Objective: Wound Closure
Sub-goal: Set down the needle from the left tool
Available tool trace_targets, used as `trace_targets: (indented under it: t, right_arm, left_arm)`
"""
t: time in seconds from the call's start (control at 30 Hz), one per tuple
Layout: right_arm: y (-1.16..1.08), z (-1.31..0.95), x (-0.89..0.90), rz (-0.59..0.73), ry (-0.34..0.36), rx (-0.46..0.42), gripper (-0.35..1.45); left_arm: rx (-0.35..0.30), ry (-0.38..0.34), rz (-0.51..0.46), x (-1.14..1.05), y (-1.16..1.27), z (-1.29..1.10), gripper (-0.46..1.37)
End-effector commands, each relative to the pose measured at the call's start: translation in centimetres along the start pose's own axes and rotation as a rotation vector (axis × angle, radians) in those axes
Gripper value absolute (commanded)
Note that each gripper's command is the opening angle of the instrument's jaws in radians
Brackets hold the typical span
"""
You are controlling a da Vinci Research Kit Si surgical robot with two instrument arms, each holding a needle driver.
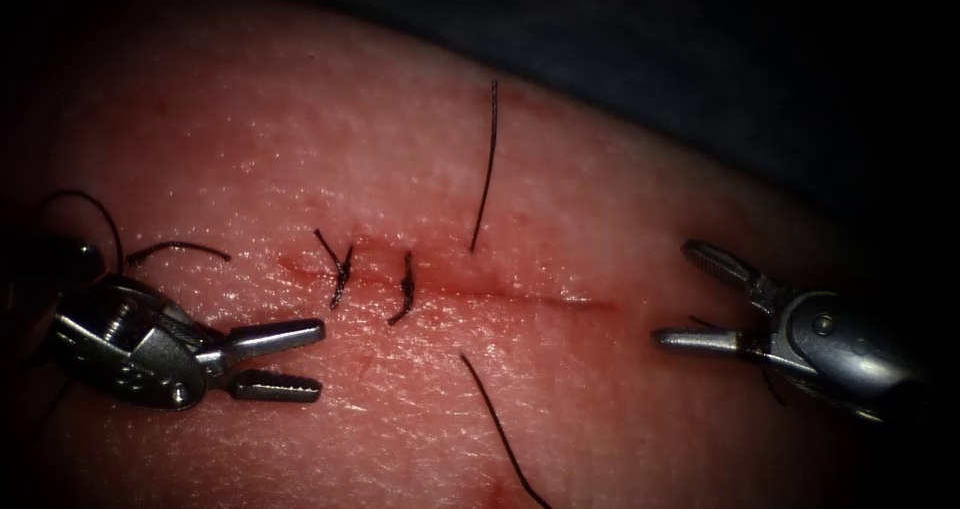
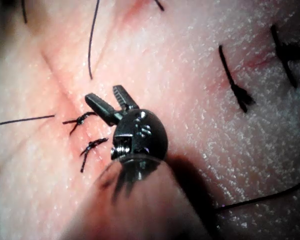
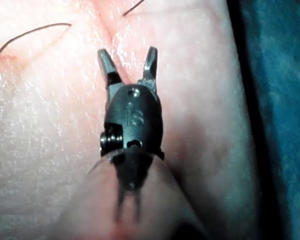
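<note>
Left tool (image 1: 300, 361) and right tool (image 1: 690, 297): both spread, grasping nothing, either side of the cut (image 1: 470, 287). Thread (image 1: 486, 164) crosses the tissue (image 1: 300, 149).

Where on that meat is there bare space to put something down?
Bare tissue lies above the cut, left of the upper thread, and below the cut between the lower thread and the empty, open right tool. Crowded: the knots beside the empty, open left tool.
</note>
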Motion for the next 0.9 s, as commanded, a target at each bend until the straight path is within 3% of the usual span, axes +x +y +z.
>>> trace_targets:
  t: [0.03,0.2,0.33,0.67,0.9]
  right_arm:
    - [0.00,0.00,0.00,0.000,0.000,-0.001,0.70]
    - [0.00,0.00,0.00,0.000,0.000,-0.001,0.70]
    - [0.00,0.00,0.00,0.000,0.000,-0.001,0.70]
    - [0.00,0.00,0.00,0.000,0.000,-0.001,0.70]
    - [0.00,0.00,0.00,0.000,0.000,-0.001,0.70]
  left_arm:
    - [-0.005,0.001,-0.005,0.00,0.01,-0.01,0.08]
    - [-0.011,-0.004,0.087,0.02,0.06,-0.06,0.06]
    - [-0.021,0.003,0.162,0.00,0.11,-0.10,-0.34]
    - [-0.036,0.022,0.226,-0.12,-0.04,-0.12,-0.35]
    - [-0.050,0.036,0.303,-0.22,-0.50,-0.09,-0.35]
